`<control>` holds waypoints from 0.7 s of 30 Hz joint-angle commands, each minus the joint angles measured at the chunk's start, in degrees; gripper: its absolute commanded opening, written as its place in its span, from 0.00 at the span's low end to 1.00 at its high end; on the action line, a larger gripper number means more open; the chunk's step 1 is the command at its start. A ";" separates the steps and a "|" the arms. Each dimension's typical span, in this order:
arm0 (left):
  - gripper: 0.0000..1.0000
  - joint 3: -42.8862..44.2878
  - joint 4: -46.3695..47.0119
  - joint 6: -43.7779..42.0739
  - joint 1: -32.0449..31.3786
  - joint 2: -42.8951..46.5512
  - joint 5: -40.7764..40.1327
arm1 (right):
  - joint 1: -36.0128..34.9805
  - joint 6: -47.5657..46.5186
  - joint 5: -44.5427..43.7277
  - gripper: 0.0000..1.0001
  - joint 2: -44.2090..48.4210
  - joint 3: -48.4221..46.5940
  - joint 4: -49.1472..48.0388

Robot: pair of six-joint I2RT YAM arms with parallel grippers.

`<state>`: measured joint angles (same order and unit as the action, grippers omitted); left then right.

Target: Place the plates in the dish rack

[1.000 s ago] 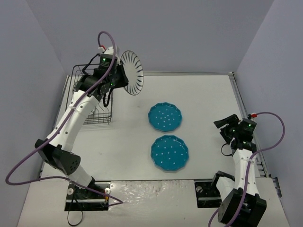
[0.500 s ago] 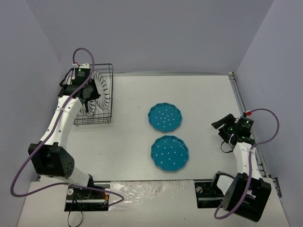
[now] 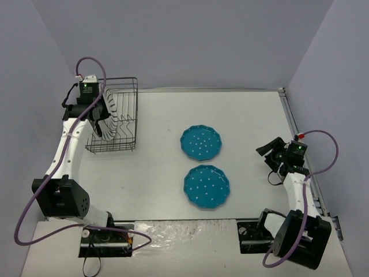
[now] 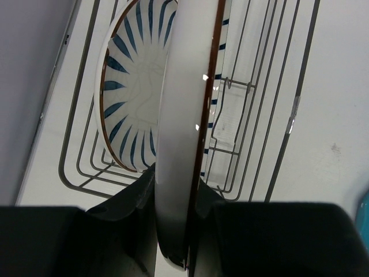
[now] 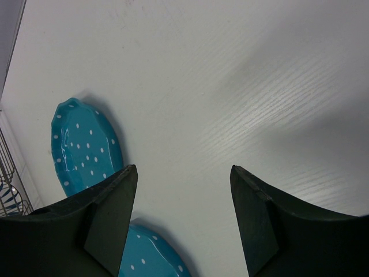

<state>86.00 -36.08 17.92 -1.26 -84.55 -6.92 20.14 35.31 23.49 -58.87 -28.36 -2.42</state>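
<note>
The left hand pinches a striped plate by its rim, on edge in the dish rack at the worktop's far left, just beside a second striped plate standing there. The far teal plate and near teal plate lie flat mid-worktop. The right hand hangs spread and empty

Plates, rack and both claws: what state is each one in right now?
Dish rack: upright, partly loaded.
Racked striped plate: standing in the rack.
Held striped plate: on edge at the rack, gripped.
Left gripper: shut on that plate.
Far teal plate: flat on the table.
Near teal plate: flat on the table.
Right gripper: open, empty.
</note>
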 commanded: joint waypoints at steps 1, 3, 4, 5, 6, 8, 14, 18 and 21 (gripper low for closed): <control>0.00 3.79 8.93 -2.87 0.81 3.82 -4.56 | -0.45 -0.42 1.09 0.62 0.34 -1.93 -2.86; 0.00 3.54 9.13 -3.09 0.91 3.87 -4.54 | -0.45 -0.33 1.04 0.62 0.34 -1.88 -2.77; 0.00 3.44 9.25 -3.23 0.99 3.85 -4.42 | -0.45 -0.33 1.04 0.62 0.34 -1.85 -2.79; 0.00 3.30 9.45 -3.50 1.28 3.78 -4.42 | -0.45 -0.33 1.04 0.62 0.34 -1.79 -2.86; 0.00 3.30 9.38 -3.73 2.63 3.63 -4.34 | -0.45 -0.33 1.04 0.62 0.41 -1.79 -2.78; 0.00 3.02 9.42 -3.94 3.07 3.27 -4.16 | -0.45 -0.22 0.98 0.62 0.59 -1.67 -2.83; 0.00 1.47 11.01 -4.73 3.97 2.40 -3.90 | -0.45 -0.07 0.87 0.62 0.85 -1.27 -2.86; 0.00 0.37 12.48 -5.19 4.16 1.88 -2.56 | -0.45 0.02 0.73 0.62 1.17 -1.12 -2.86; 0.00 -0.44 13.58 -5.44 4.16 1.76 -2.22 | -0.54 0.11 0.68 0.62 1.18 -1.00 -2.86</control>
<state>83.95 -33.57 13.85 2.61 -84.82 -8.99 20.13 35.51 23.49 -58.80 -28.36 -2.43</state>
